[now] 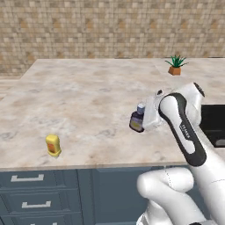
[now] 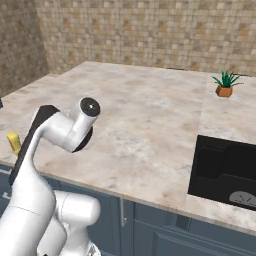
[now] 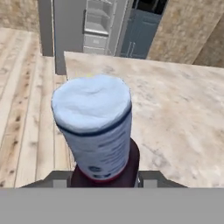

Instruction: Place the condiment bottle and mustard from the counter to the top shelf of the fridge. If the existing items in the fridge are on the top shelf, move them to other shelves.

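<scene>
My gripper (image 1: 146, 118) is shut on the condiment bottle (image 1: 137, 119), a dark bottle with a blue cap and yellow label, held over the middle of the beige counter (image 1: 88, 96). In the hand view the bottle (image 3: 97, 127) stands close up, with its cap uppermost and its dark base between the fingers. The mustard (image 1: 53, 145), a squat yellow bottle, stands upright near the counter's front edge, well left of the gripper; a sliver of the mustard (image 2: 13, 142) peeks out behind my arm. Beyond the counter end, the grey fridge (image 3: 70, 26) stands open, showing pale shelves (image 3: 98, 19).
A small potted plant (image 1: 175, 66) sits at the back right of the counter. A black sink (image 2: 225, 167) is set into the top at the right. Dark blue-grey drawers (image 1: 30, 193) run under the front edge. Wooden floor (image 3: 26, 109) lies between counter and fridge.
</scene>
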Robot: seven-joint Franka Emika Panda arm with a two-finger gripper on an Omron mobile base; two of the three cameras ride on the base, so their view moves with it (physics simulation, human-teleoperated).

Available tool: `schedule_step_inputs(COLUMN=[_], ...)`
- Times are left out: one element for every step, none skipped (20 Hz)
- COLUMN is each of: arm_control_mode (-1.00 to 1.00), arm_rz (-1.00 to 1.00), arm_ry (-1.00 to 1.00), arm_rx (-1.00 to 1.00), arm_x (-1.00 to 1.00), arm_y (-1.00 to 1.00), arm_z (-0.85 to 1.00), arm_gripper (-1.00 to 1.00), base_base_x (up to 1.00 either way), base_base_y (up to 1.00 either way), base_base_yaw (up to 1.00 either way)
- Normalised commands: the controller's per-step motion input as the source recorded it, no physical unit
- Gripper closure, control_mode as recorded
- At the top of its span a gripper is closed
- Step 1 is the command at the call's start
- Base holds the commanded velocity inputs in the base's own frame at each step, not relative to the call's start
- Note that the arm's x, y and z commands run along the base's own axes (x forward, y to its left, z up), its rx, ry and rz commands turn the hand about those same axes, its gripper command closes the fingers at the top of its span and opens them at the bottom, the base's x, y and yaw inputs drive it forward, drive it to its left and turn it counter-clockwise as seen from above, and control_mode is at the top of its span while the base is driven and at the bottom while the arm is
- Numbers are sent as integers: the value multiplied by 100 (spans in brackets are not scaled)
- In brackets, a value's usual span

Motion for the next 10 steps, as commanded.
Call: schedule_step_inputs(arm_control_mode=[-100,-100,-100,-100,-100,-100,-100,-100,-100,-100], arm_rz=[-3,-1,-1,-1,0,-1,-1,-2,-4,-6], arm_ry=[-9,-1,0,0,2,11,16,22,31,36], arm_rx=[0,0,0,0,0,0,0,0,0,0], arm_x=[-100,-100,-100,-100,-100,-84,-79,-65,-46,-36], arm_y=[0,0,0,0,0,0,0,0,0,0], arm_z=[100,100,100,100,100,100,98,94,87,77], arm_gripper=[100,100,100,100,100,100,100,100,100,100], base_base_x=[0,0,0,0,0,0,0,0,0,0], base_base_y=[0,0,0,0,0,0,0,0,0,0], base_base_yaw=[0,0,0,0,0,0,0,0,0,0])
